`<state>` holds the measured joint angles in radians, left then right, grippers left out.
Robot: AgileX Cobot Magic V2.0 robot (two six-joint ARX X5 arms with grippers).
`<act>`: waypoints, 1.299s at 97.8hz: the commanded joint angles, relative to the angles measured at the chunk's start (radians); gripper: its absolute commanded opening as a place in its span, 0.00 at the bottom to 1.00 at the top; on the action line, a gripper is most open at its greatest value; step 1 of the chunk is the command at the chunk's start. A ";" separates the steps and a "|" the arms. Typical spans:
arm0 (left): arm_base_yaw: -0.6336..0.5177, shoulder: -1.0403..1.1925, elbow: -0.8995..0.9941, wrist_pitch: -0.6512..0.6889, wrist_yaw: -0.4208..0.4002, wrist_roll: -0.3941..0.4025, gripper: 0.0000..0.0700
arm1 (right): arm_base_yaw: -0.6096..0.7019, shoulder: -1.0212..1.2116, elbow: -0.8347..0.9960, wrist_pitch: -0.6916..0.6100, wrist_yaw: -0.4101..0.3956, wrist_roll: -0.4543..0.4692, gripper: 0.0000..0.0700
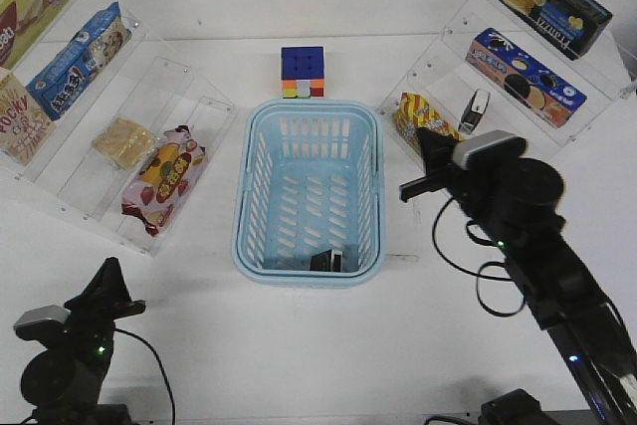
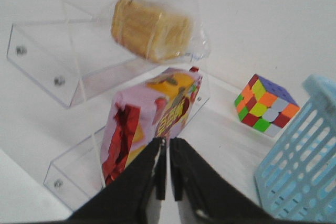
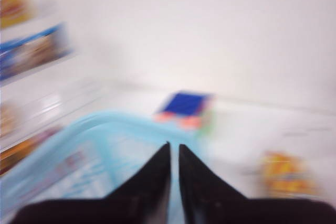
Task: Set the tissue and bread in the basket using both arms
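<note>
Tissue (image 1: 330, 261) looks already in the basket (image 1: 261, 161), near end, tipped up, not yet lying flat. Bread (image 1: 123, 140) not yet moved: on the clear shelf (image 1: 184, 77), well ahead of the left hand (image 1: 107, 274).

Left hand: fingers together, nothing held, parked low. In the wrist view the bread (image 2: 149, 29) sits above and beyond the fingertips (image 2: 161, 192), with the red-and-yellow snack bag (image 2: 152, 114) directly in between, 1 tier lower.

Likely next step: open fingers before approach, go in over the snack bag, take the bread across its short side. Wrapper looks slippery and soft; a light squeeze should do.

Right hand (image 1: 408, 189): fingers together, empty, just beside the basket's right rim. Wrist view too blurred for detail.

Obstacles: shelf lip, snack bag, basket rim on the drop. Puzzle cube (image 1: 302, 72) behind the basket, out of the path. Second tissue pack (image 1: 476, 109) on the right shelf (image 1: 448, 37).
</note>
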<state>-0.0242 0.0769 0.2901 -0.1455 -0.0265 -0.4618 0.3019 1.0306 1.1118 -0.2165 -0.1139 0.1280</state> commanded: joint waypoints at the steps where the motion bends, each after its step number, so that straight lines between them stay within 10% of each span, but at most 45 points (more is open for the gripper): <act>1: 0.001 0.068 0.109 -0.034 0.001 0.078 0.00 | -0.015 -0.030 -0.032 0.024 0.010 -0.043 0.00; 29: 0.000 0.569 0.525 -0.194 0.001 0.560 0.03 | -0.041 -0.181 -0.343 0.166 0.007 -0.018 0.00; 49: -0.003 0.903 0.750 -0.279 0.001 0.813 0.84 | -0.039 -0.179 -0.364 0.166 0.005 0.014 0.00; 74: -0.019 1.170 0.901 -0.261 -0.023 1.109 0.83 | -0.039 -0.180 -0.364 0.225 0.005 0.014 0.00; 102: -0.029 1.353 0.915 -0.085 -0.143 1.184 0.79 | -0.039 -0.180 -0.364 0.224 0.005 0.016 0.00; 111: -0.029 1.366 0.915 -0.084 -0.159 1.183 0.55 | -0.039 -0.180 -0.364 0.224 0.005 0.027 0.00; 121: -0.029 1.365 0.918 -0.076 -0.166 1.180 0.00 | -0.039 -0.180 -0.364 0.224 0.005 0.029 0.00; 127: -0.030 1.360 0.930 -0.084 -0.174 1.176 0.00 | -0.039 -0.180 -0.364 0.224 0.005 0.029 0.00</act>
<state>-0.0498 1.4300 1.1923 -0.2138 -0.2047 0.7193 0.2607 0.8471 0.7311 -0.0071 -0.1081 0.1398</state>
